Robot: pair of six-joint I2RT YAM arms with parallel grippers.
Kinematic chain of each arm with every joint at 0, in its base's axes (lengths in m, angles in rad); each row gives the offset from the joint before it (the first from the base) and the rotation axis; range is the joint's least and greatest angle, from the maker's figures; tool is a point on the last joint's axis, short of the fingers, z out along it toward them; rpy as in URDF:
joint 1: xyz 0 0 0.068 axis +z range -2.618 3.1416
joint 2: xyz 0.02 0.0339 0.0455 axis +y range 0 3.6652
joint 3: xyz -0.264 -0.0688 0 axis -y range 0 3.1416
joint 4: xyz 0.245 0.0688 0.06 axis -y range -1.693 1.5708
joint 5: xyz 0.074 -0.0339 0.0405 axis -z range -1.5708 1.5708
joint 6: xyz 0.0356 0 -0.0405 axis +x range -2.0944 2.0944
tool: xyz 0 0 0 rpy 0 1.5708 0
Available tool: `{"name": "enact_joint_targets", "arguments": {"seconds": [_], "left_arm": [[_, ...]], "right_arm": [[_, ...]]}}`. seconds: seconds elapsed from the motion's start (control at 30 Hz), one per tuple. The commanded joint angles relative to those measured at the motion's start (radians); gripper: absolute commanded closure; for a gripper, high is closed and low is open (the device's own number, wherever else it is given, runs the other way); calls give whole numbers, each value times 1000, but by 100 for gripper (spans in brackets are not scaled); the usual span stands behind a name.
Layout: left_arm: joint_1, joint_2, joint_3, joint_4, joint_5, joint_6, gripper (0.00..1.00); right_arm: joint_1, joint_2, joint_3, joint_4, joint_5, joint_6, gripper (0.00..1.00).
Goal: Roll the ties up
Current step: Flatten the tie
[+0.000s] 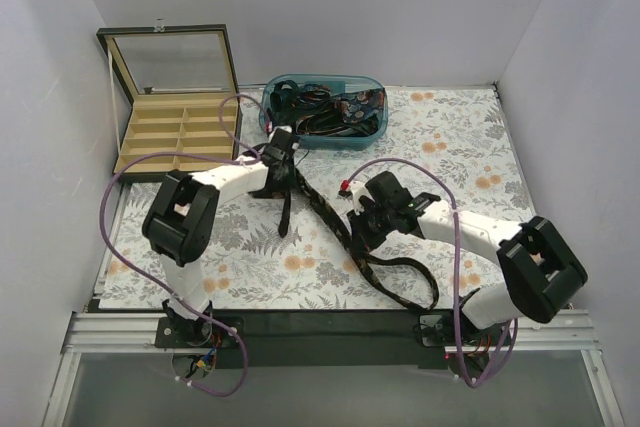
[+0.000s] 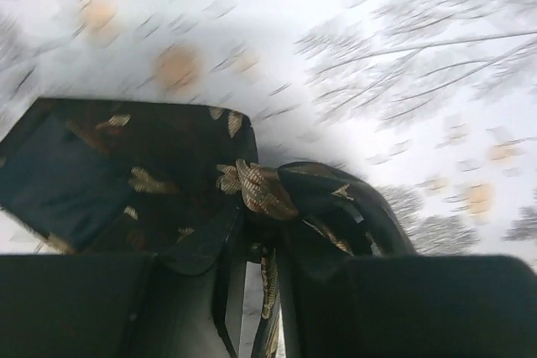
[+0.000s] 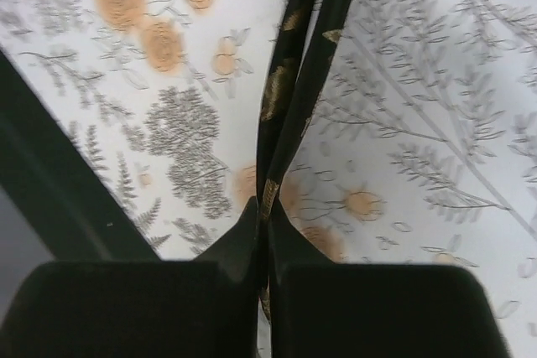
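A dark tie (image 1: pixel 322 209) with gold speckles lies diagonally across the flowered cloth, and its narrow tail curls toward the front right. My left gripper (image 1: pixel 281 175) sits at the tie's upper end. In the left wrist view its fingers are partly open around bunched tie fabric (image 2: pixel 260 186), and the wide pointed end (image 2: pixel 126 182) spreads to the left. My right gripper (image 1: pixel 360 227) is over the middle of the tie. In the right wrist view it (image 3: pixel 267 232) is shut on the thin folded strip (image 3: pixel 294 98), which runs away from the fingers.
A blue plastic bin (image 1: pixel 375 87) at the back centre holds several more dark ties. An open wooden box with compartments (image 1: pixel 175 132) stands at the back left. Purple cables (image 1: pixel 110 217) loop beside both arms. White walls enclose the table.
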Motion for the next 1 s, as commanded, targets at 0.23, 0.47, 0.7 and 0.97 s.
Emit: {"name": "enact_joint_targets", "arguments": {"seconds": [0.23, 0.47, 0.7, 0.97], "left_arm": [[-189, 172, 404, 164, 169, 216, 79], [-195, 51, 286, 195, 151, 189, 38], [-195, -251, 78, 148, 30, 62, 8], [-247, -518, -209, 60, 192, -153, 6]], "right_arm": [[50, -187, -123, 308, -27, 309, 79], [46, -356, -205, 282, 143, 330, 33], [-109, -378, -99, 133, 194, 237, 11], [-244, -159, 134, 70, 191, 38, 8]]}}
